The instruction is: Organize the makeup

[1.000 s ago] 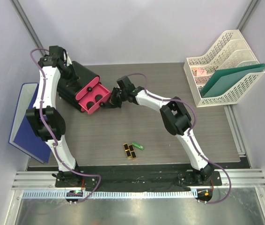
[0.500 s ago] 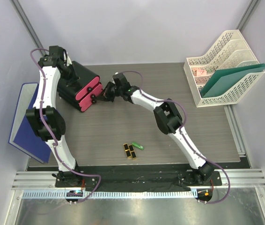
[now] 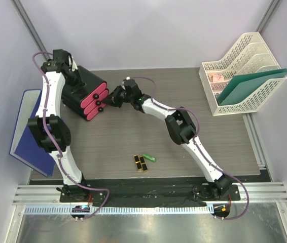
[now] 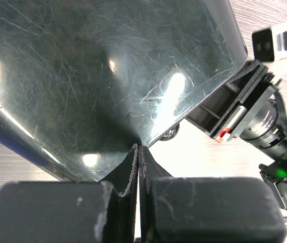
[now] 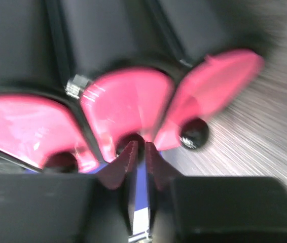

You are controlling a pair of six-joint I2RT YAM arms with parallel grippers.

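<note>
Your right gripper [image 3: 114, 99] sits at the front of the glossy black plastic box [image 3: 85, 81]. Its jaws are drawn almost together, with only a sliver between them. The tips are at the black knob [image 5: 126, 141] of the middle pink drawer front [image 5: 118, 109], but the blur hides whether they pinch it. Your left gripper [image 4: 139, 157] is closed tight, its tips at the box's scratched top surface.

The makeup lies well apart from both, toward the near edge of the grey wood-grain bench [image 3: 133, 134]. The black-and-gold lipsticks [image 3: 141, 163] lie side by side, and the small green tube [image 3: 149, 157] is just beside them. Only the overhead view shows these. Only the right wrist view shows the three pink fronts and their knobs close up.
</note>
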